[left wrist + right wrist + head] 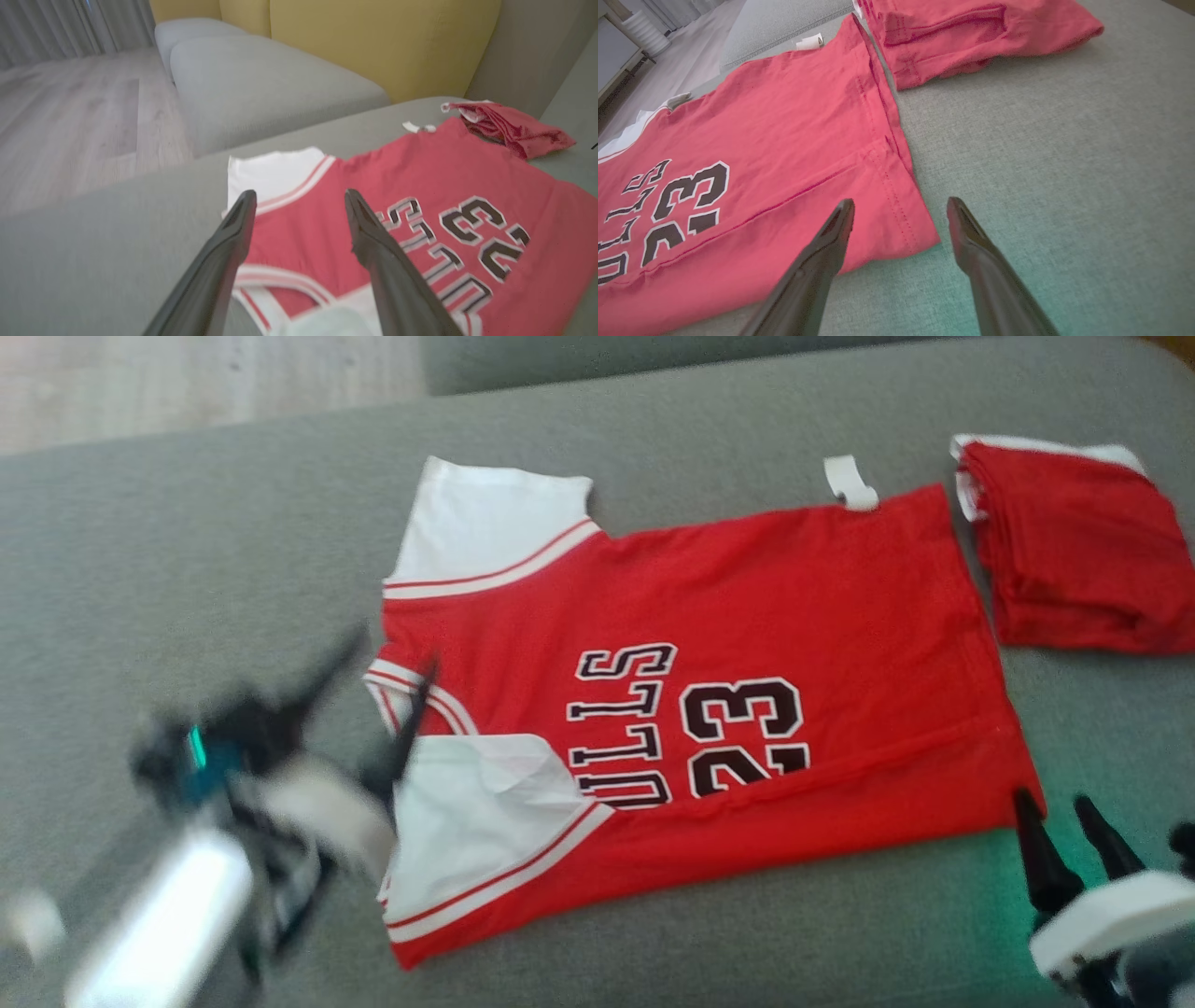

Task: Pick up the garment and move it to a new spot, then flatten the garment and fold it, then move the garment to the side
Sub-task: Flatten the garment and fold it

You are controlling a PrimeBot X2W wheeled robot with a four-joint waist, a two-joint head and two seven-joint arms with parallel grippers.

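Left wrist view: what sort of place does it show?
Most likely a home living room: a grey upholstered sofa seat, yellow fabric back cushions behind it, a pale wooden plank floor and grey curtains.

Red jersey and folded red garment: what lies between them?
A narrow strip of bare grey cushion separates the jersey from the folded garment, seen in the head view.

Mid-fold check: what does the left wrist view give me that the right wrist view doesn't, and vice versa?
Left wrist, not right wrist: the yellow backrest, the striped neckline and the open left gripper. Right wrist, not left wrist: the near hem corner and the open right gripper. Both: the red jersey, its white tag, the folded red garment and the grey cushion.
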